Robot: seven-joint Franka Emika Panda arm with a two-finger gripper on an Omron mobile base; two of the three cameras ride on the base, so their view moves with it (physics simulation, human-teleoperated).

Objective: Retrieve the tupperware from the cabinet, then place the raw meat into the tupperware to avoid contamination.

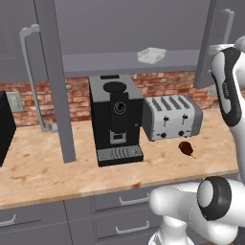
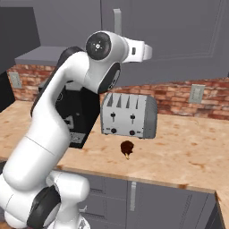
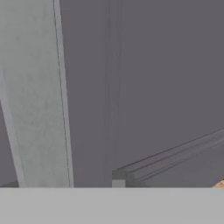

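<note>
Two cabinet (image 1: 134,28) doors stand swung open in front of you in the left base view, the left door (image 1: 55,81) edge-on with its long bar handle (image 1: 29,72) at about nine o'clock of it, the right door (image 1: 215,38) near the picture's two o'clock corner. Inside, on the shelf (image 1: 129,61), you can see the tupperware (image 1: 151,54), sitting at about one o'clock above the coffee machine (image 1: 116,119). Down on the counter (image 1: 43,167) the toaster (image 1: 172,117) stands just beside the coffee machine at its three o'clock, and the meat (image 1: 187,149) lies on the wood at about five o'clock of the toaster, near it but apart. In the right base view your arm reaches up toward a grey door handle (image 2: 117,21) at twelve o'clock, with the meat (image 2: 127,148) below the toaster (image 2: 129,115). From the hand view you face a grey panelled door (image 3: 153,87) and a pale vertical bar (image 3: 37,96) close at nine o'clock; the claw's fingers are not visible, so you cannot tell whether it is released, clenched or gripping.
</note>
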